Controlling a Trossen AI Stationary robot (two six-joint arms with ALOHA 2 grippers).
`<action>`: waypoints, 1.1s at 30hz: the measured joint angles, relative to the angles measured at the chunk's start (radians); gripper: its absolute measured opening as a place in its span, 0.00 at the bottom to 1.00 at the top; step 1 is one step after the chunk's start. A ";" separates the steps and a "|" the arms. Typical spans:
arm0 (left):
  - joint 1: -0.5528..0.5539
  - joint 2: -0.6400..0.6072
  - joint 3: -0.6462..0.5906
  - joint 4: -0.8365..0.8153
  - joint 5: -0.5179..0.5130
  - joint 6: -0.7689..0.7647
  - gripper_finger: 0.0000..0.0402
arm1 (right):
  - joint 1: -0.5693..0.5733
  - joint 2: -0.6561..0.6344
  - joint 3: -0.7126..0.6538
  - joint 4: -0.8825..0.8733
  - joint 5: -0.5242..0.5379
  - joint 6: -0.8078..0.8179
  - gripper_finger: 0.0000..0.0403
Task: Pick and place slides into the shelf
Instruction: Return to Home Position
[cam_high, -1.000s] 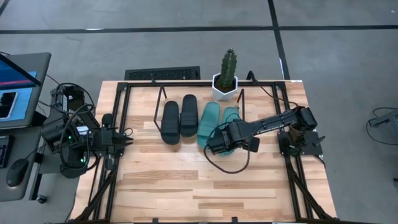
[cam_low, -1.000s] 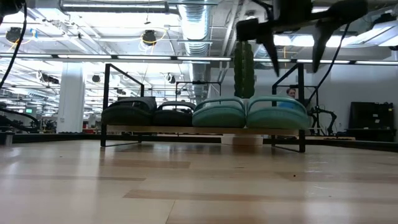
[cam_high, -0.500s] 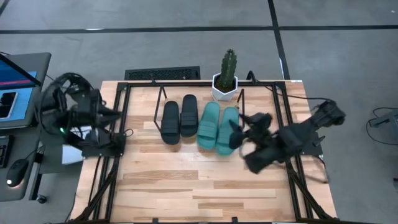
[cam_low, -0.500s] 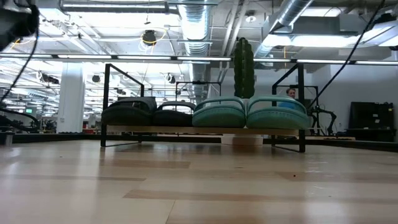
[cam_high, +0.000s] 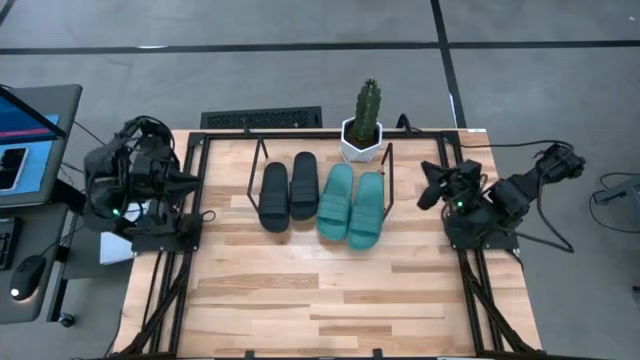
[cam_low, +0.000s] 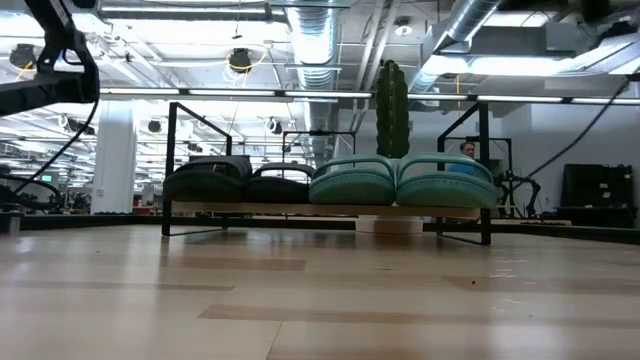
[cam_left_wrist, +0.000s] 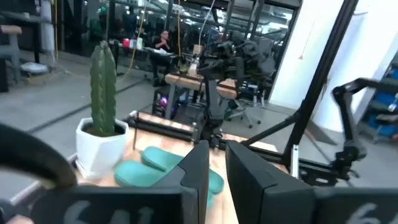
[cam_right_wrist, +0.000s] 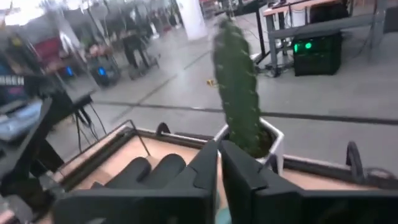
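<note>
Two black slides (cam_high: 275, 195) (cam_high: 304, 187) and two teal slides (cam_high: 336, 200) (cam_high: 367, 208) lie side by side, soles down, on the low black rod shelf (cam_high: 389, 170). In the low view they fill it from end to end (cam_low: 352, 182). My right gripper (cam_high: 428, 185) hovers at the table's right edge, shut and with nothing between its fingers, clear of the shelf. My left gripper (cam_high: 185, 180) is folded back at the table's left edge. Its fingers (cam_left_wrist: 217, 174) stand nearly together around nothing.
A cactus in a white pot (cam_high: 365, 125) stands just behind the shelf's right end. A keyboard (cam_high: 262, 118) lies at the far edge and a monitor (cam_high: 30, 140) sits off the table's left. Thick black rig bars (cam_high: 195, 200) run along both sides. Bare wood (cam_high: 330, 290) fills the near half.
My right gripper has pulled away from above the right teal slide toward the table's right edge and has left the low view. My left arm has drawn up and back toward the far left corner. The slides have stayed in place on the shelf.
</note>
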 joint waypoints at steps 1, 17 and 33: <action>0.000 -0.005 -0.019 -0.009 -0.001 -0.042 0.11 | 0.010 -0.044 -0.064 0.013 0.015 0.038 0.02; 0.000 -0.004 -0.283 -0.002 0.015 -0.455 0.11 | 0.150 -0.265 -0.721 0.416 0.219 0.396 0.02; -0.006 -0.004 -0.666 0.096 0.014 -1.038 0.11 | 0.089 -0.250 -0.766 0.401 -0.076 0.318 0.02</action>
